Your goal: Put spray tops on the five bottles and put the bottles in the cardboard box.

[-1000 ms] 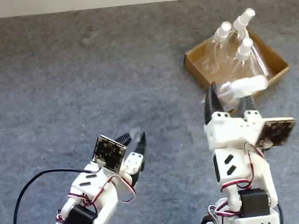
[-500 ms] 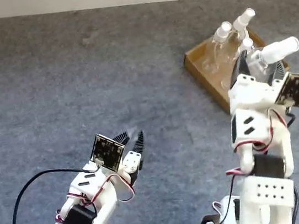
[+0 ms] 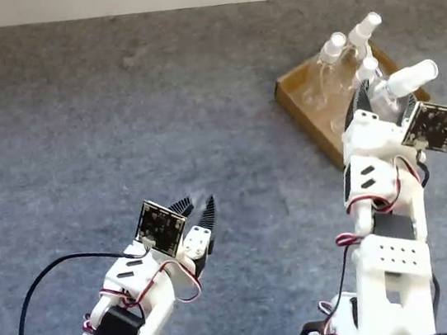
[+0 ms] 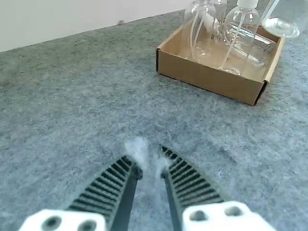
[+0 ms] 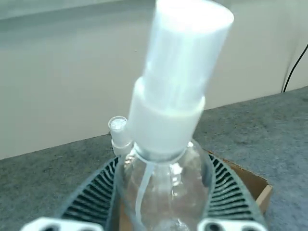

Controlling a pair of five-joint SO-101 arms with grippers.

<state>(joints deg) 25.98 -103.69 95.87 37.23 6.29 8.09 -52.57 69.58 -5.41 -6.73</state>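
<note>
**A:** Right hand (image 3: 382,102), seen from above?

**B:** Clamped on a bottle (image 3: 388,93), which is held tilted over the box (image 3: 294,107) with its spray top (image 3: 414,72) on. Other bottles (image 3: 334,53) sit in the box with tops fitted.

**A:** And the left hand (image 3: 198,210)?

**B:** Low over the grey surface (image 3: 74,113), well apart from the box, holding nothing.

**A:** What does its own camera show?

**B:** The left hand (image 4: 149,168) has its fingers a narrow gap apart. Their tips are near the surface (image 4: 62,96), with a tuft of fluff (image 4: 137,147) just ahead. The box (image 4: 207,79) lies farther off, with bottles (image 4: 236,29) in it.

**A:** Right wrist?

**B:** The right hand (image 5: 163,161) grips the bottle (image 5: 159,192) by its clear body, one finger on either side. The white spray top (image 5: 178,86) points up. A corner of the box (image 5: 255,185) shows behind, and another top peeks out beside the bottle.
</note>
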